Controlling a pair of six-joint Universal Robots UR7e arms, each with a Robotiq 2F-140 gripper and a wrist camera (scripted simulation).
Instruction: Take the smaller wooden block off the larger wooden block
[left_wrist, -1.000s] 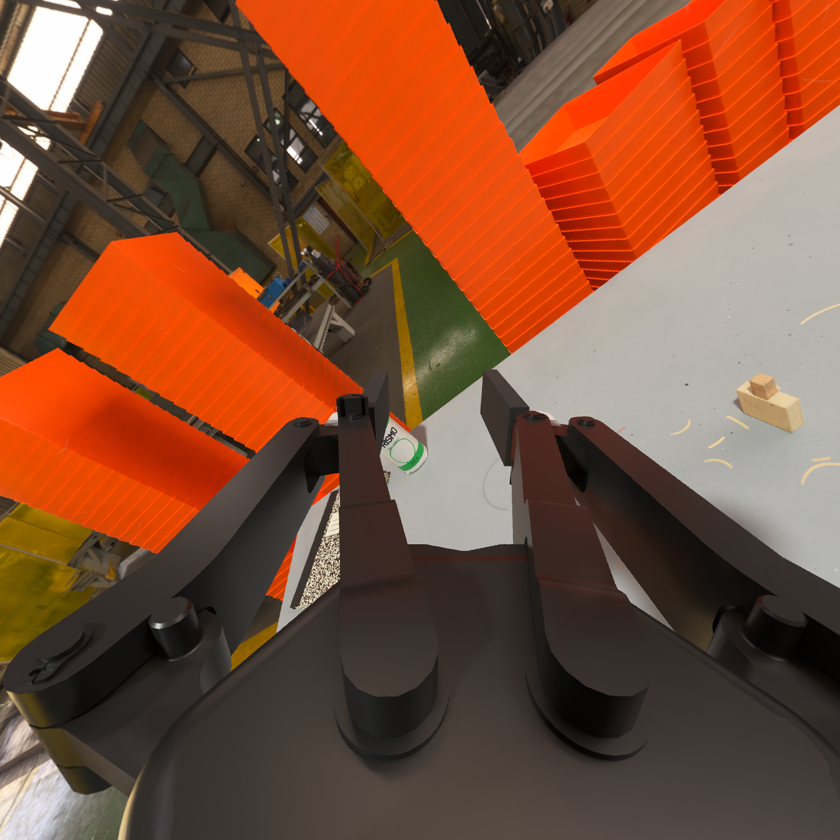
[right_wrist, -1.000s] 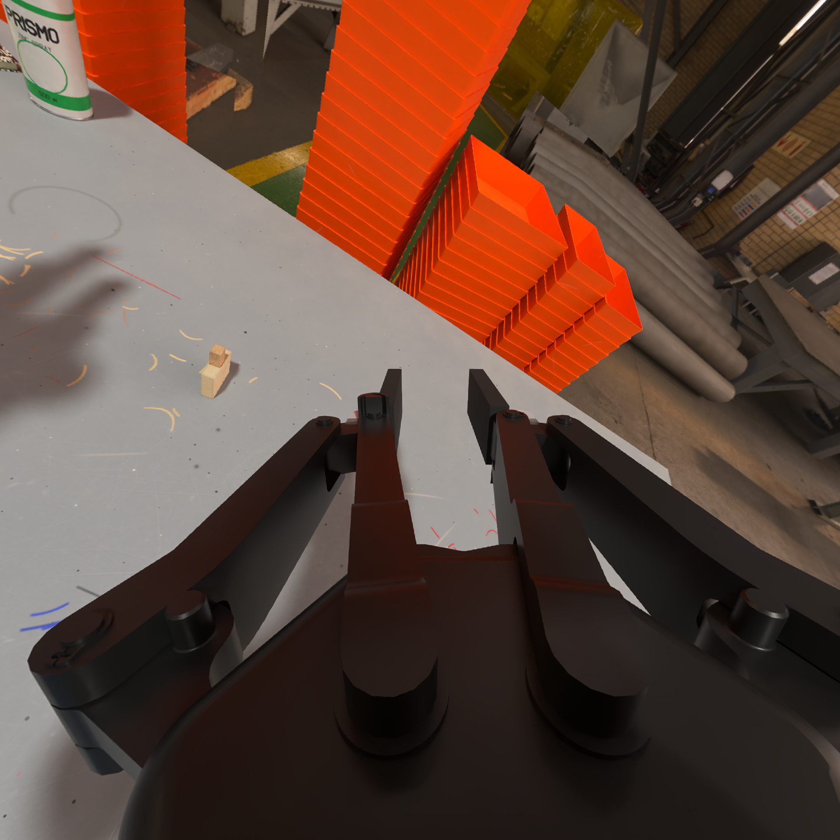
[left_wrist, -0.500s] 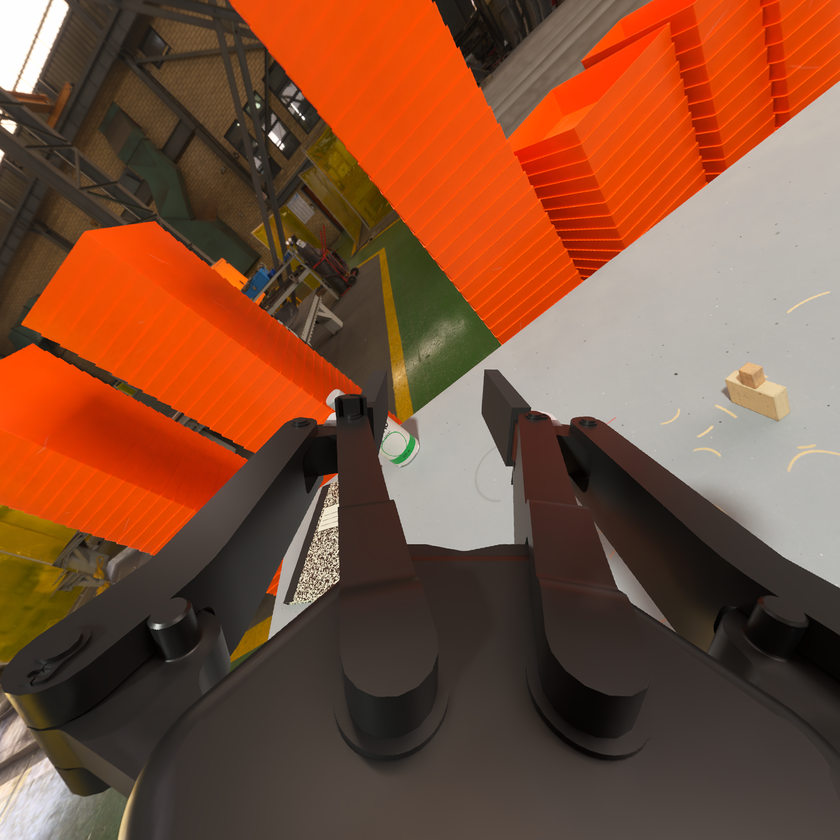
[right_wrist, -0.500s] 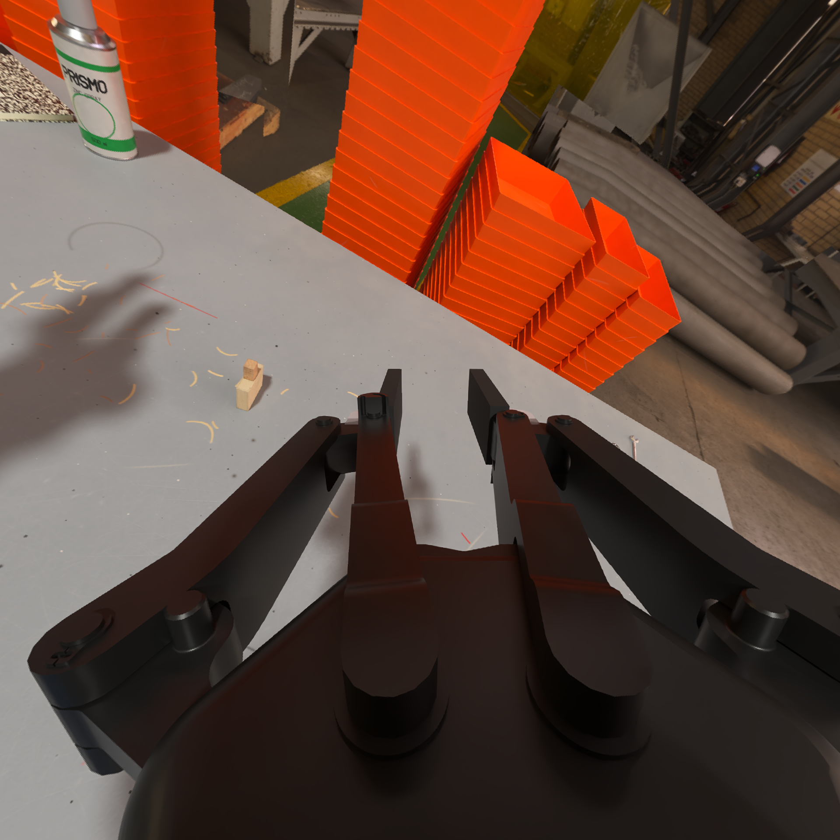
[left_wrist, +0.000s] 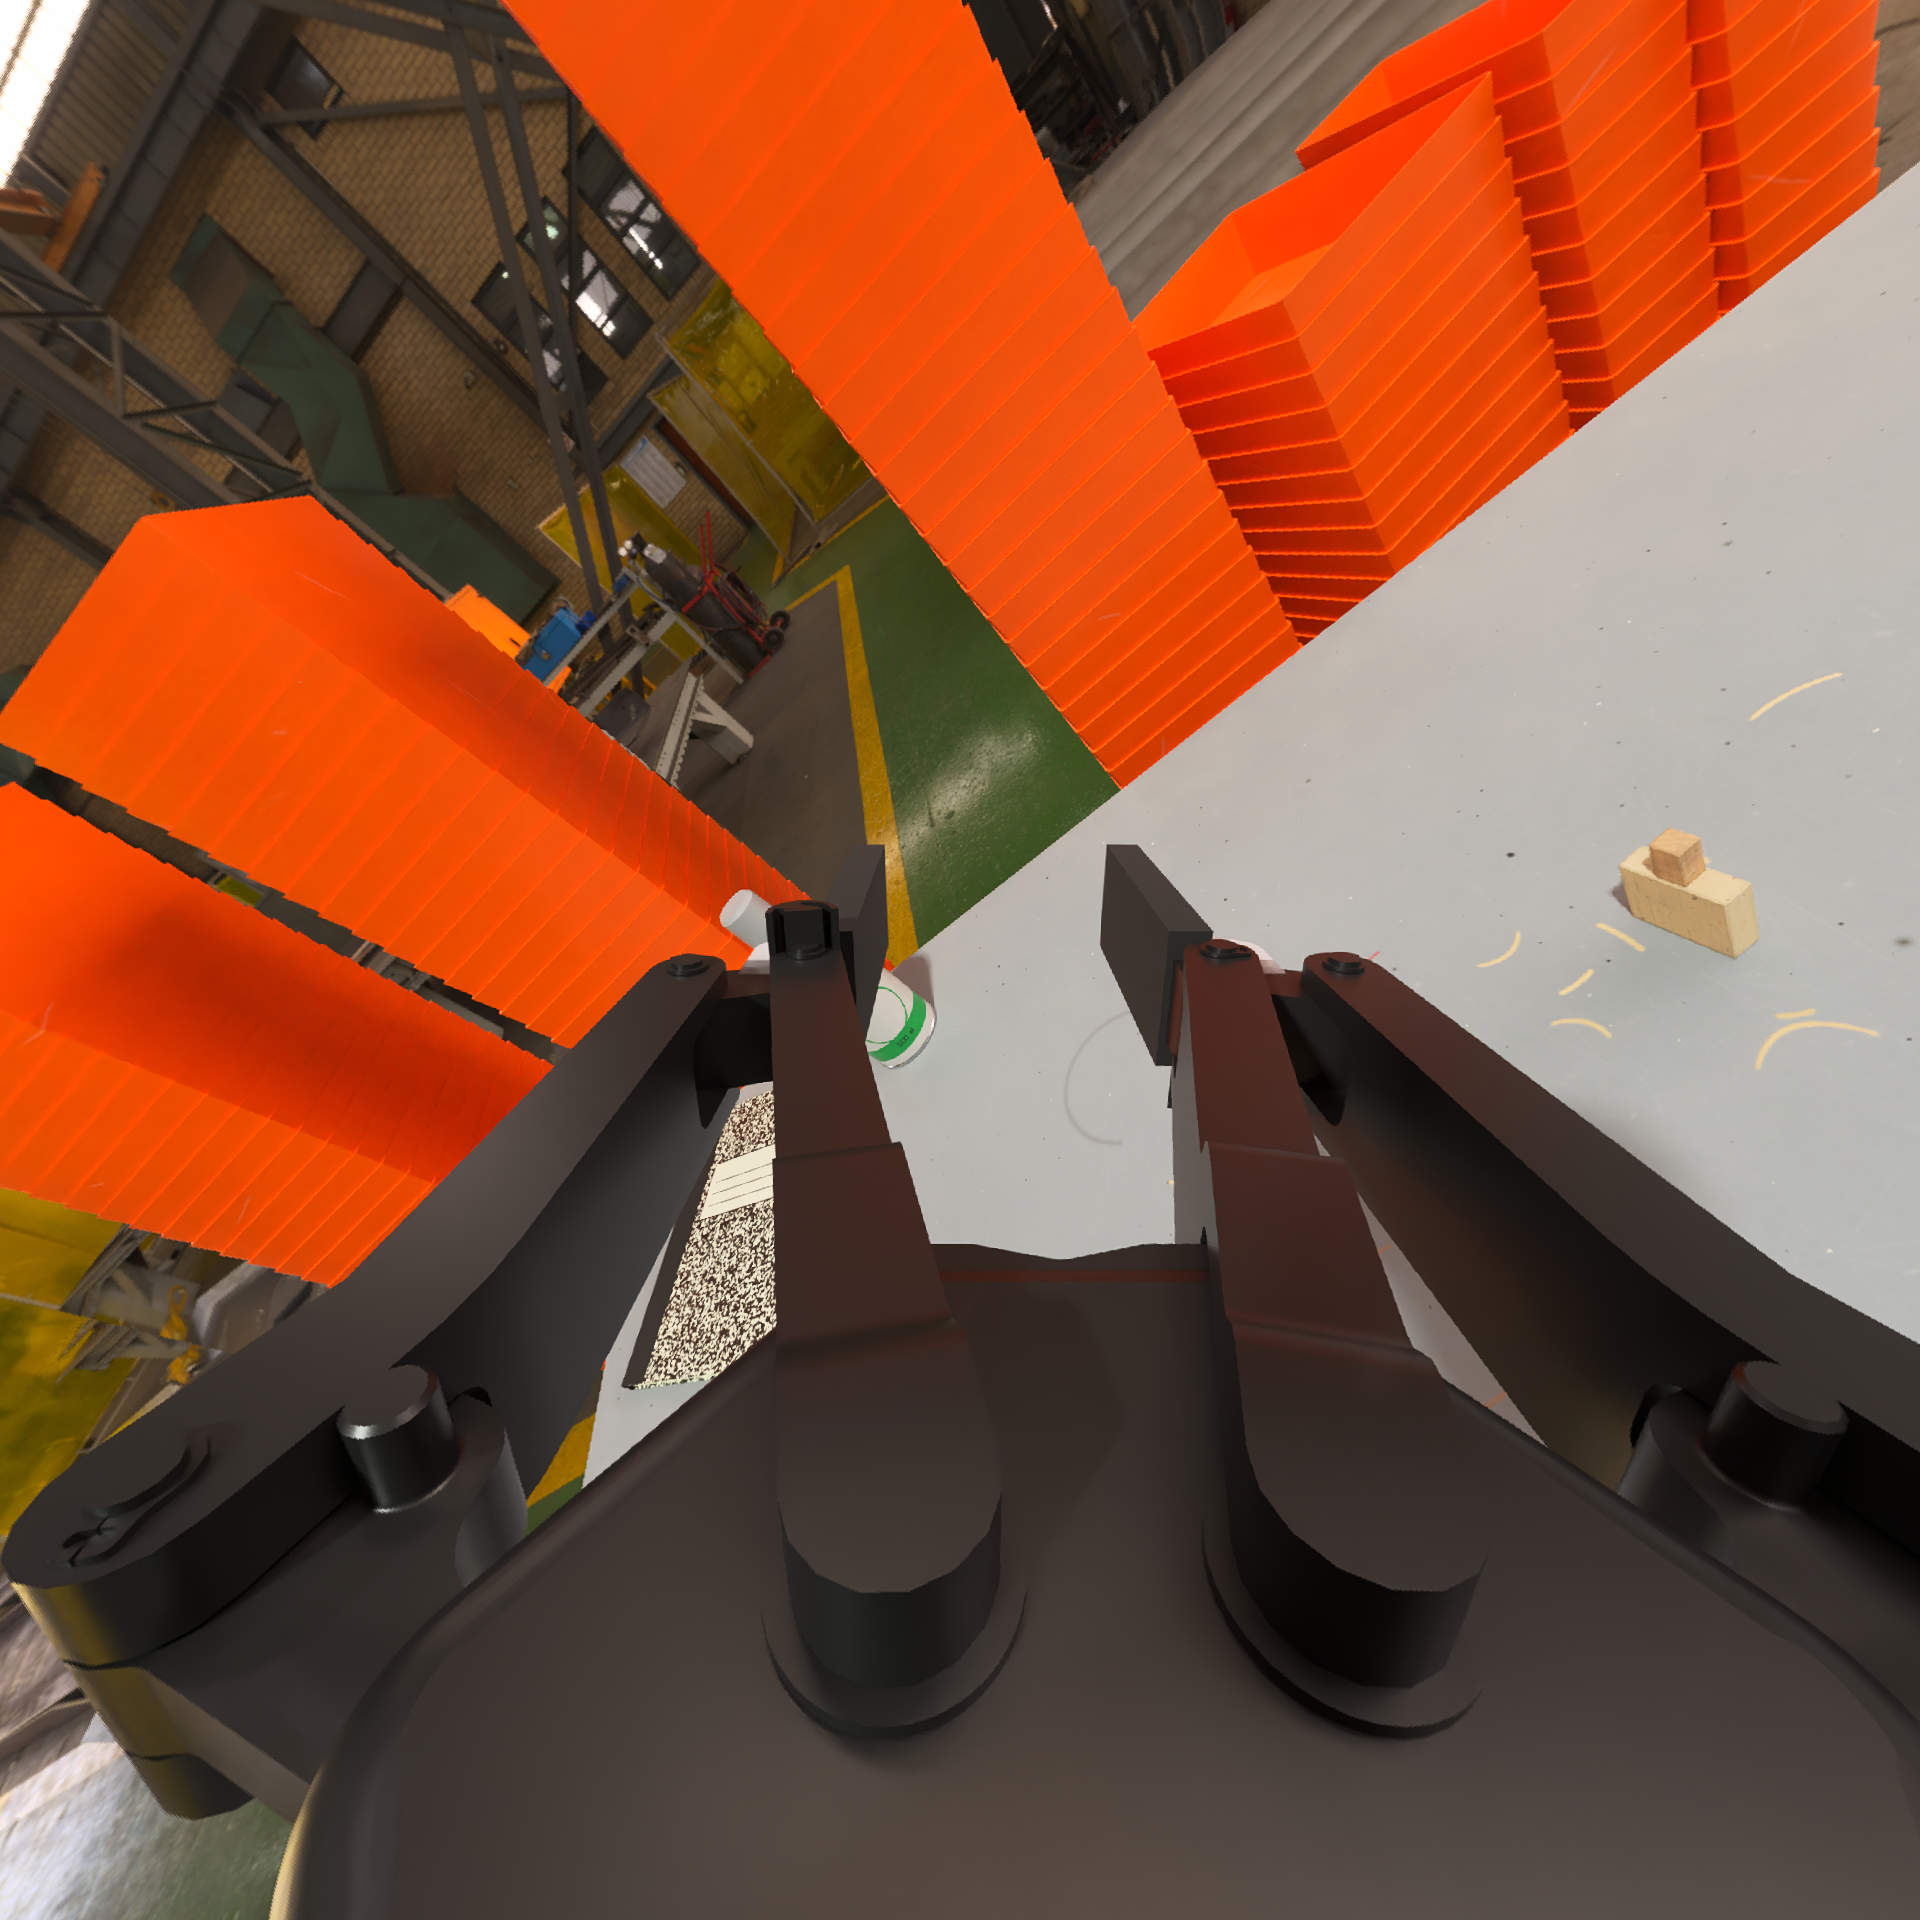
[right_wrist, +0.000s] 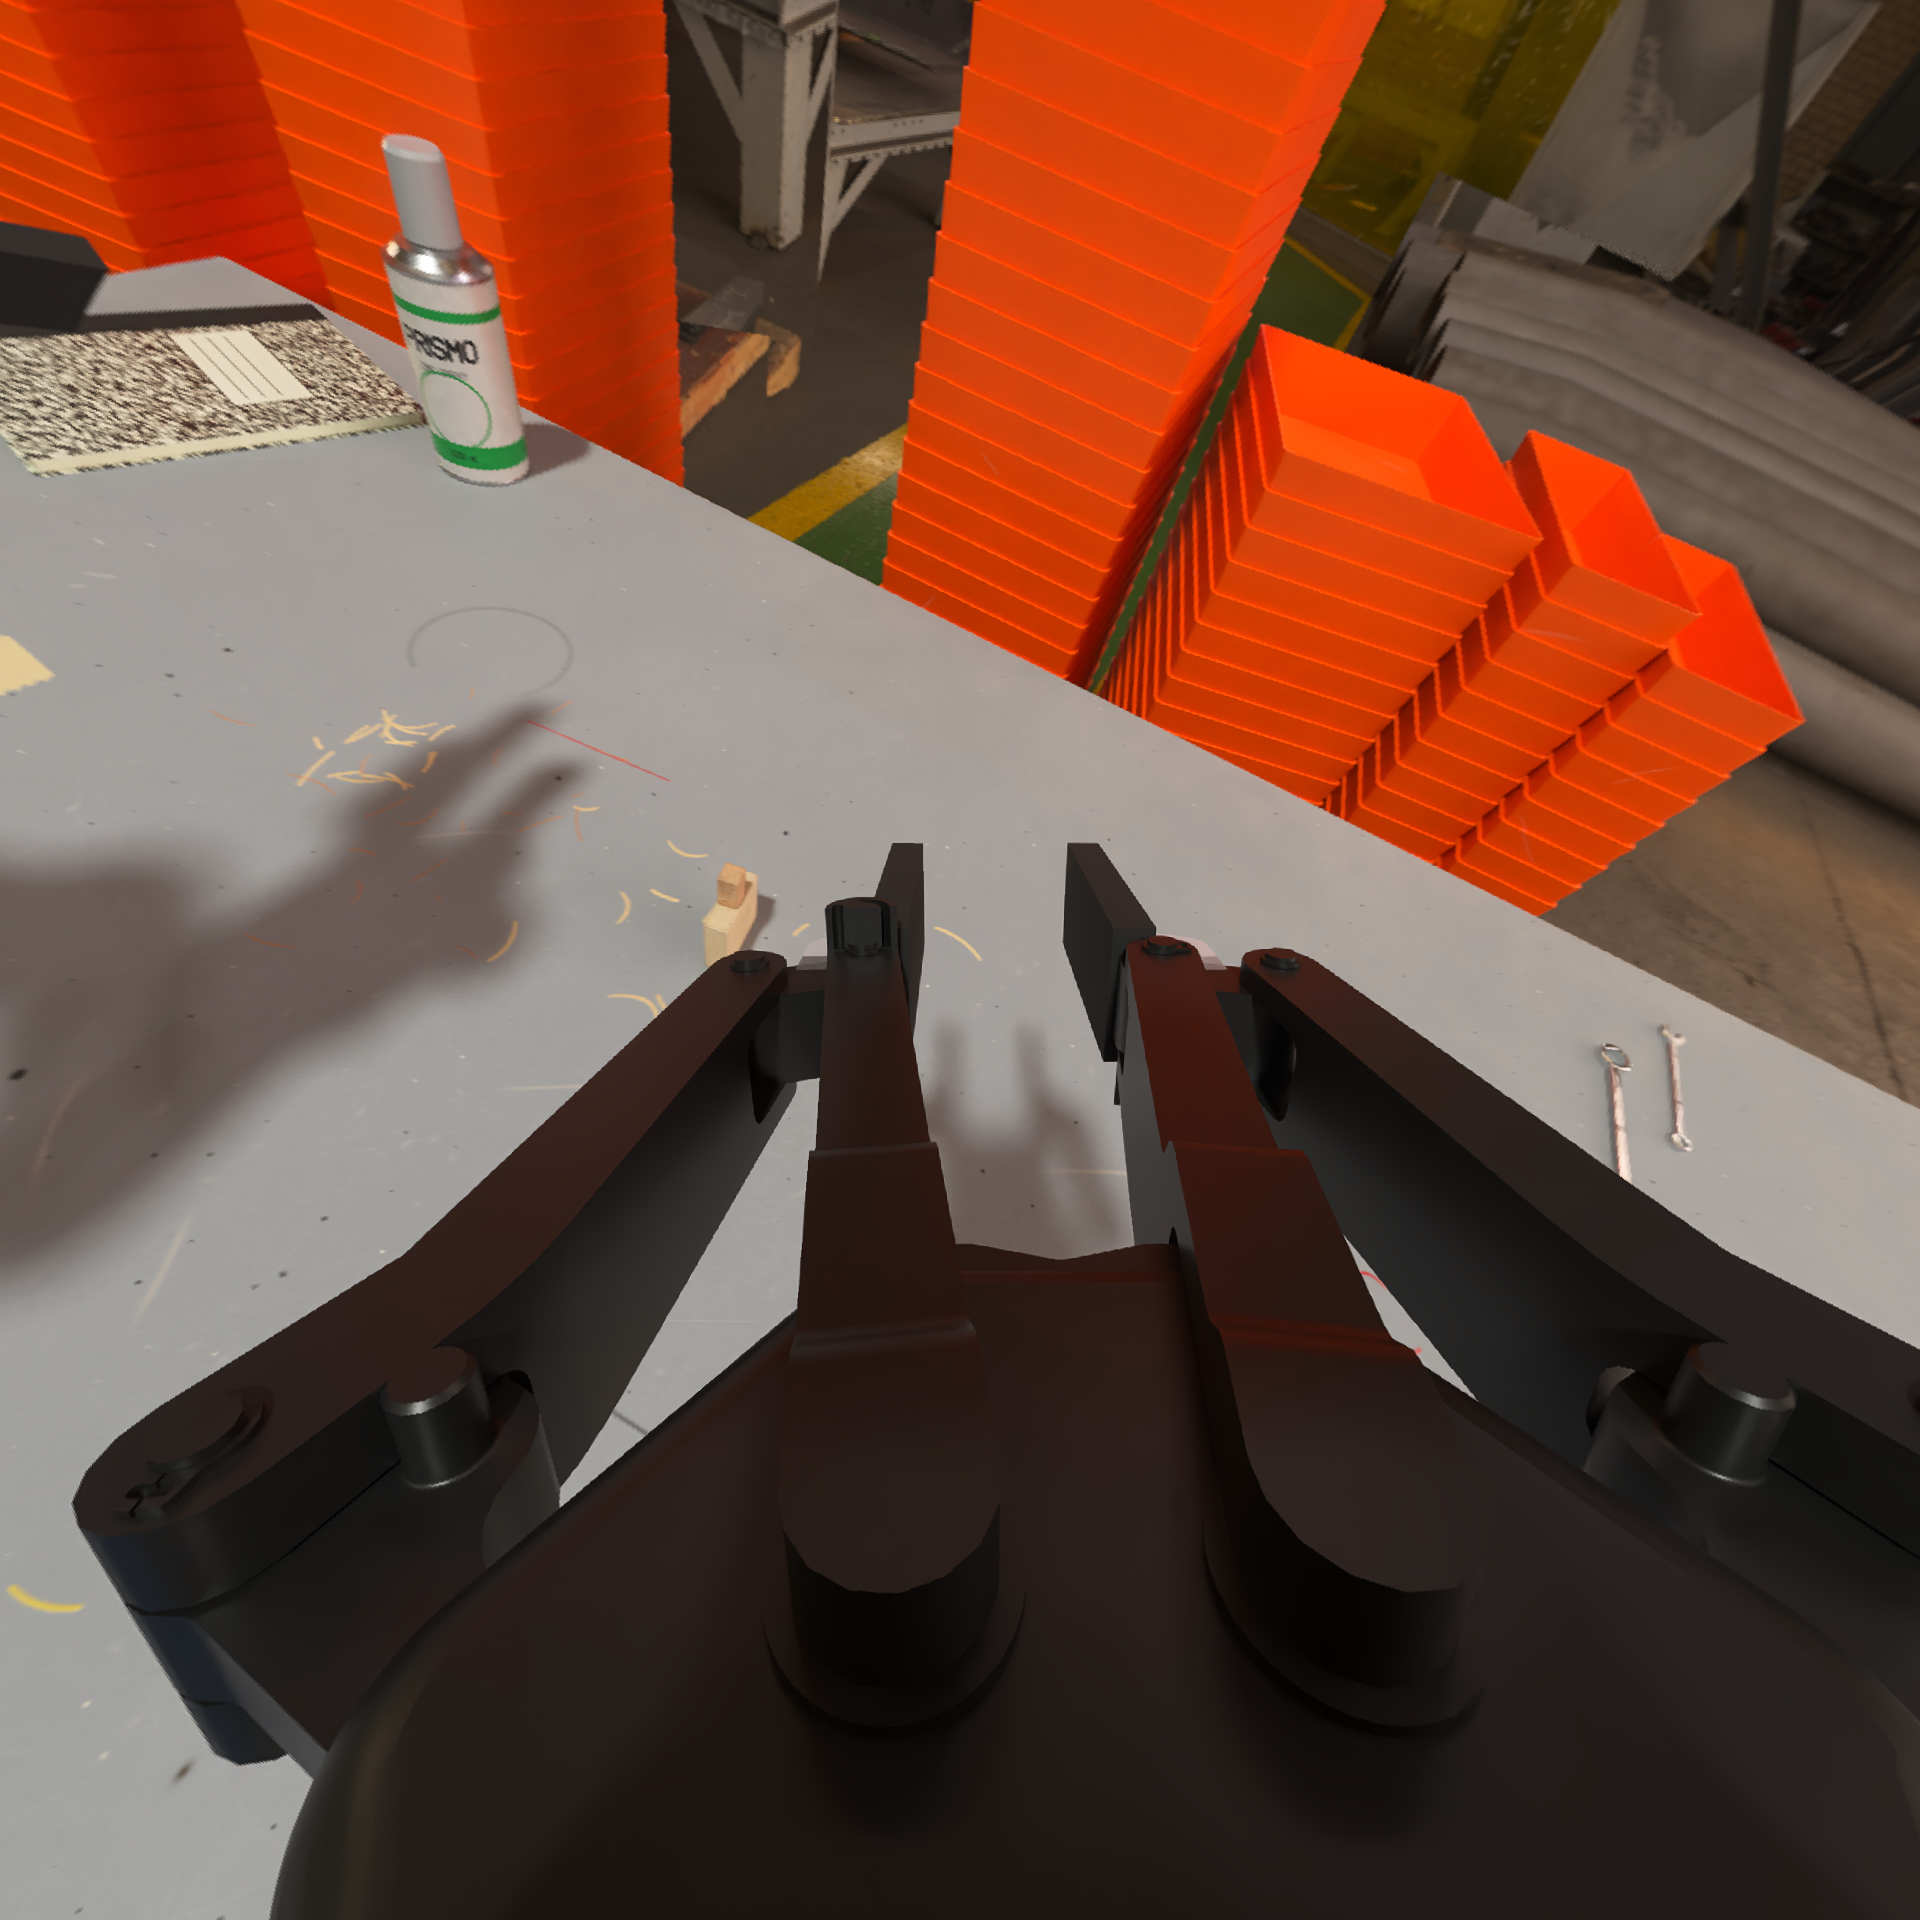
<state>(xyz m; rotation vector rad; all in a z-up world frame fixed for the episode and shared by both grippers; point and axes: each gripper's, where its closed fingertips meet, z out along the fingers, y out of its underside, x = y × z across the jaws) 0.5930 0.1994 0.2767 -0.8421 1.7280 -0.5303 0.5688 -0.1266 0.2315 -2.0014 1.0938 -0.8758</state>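
A small brown wooden block (left_wrist: 1675, 857) sits on top of a larger pale wooden block (left_wrist: 1694, 911) on the grey table (left_wrist: 1558, 644), to the right of my left gripper (left_wrist: 992, 914). The left gripper is open and empty, well short of the blocks. In the right wrist view the small block (right_wrist: 732, 885) rests on the larger block (right_wrist: 724, 927) just left of my right gripper (right_wrist: 992, 904), which is open and empty above the table.
A white and green spray can (right_wrist: 454, 332) and a speckled notebook (right_wrist: 197, 390) stand at the table's far corner. Two small spanners (right_wrist: 1642, 1096) lie at the right. Stacks of orange bins (right_wrist: 1122, 312) rise beyond the table edge. Wood shavings (right_wrist: 384, 748) lie scattered.
The right gripper has swung left and tilted, so the blocks now sit close beside its left finger and the can and notebook show in full. The left view shifted slightly; both grippers stay open.
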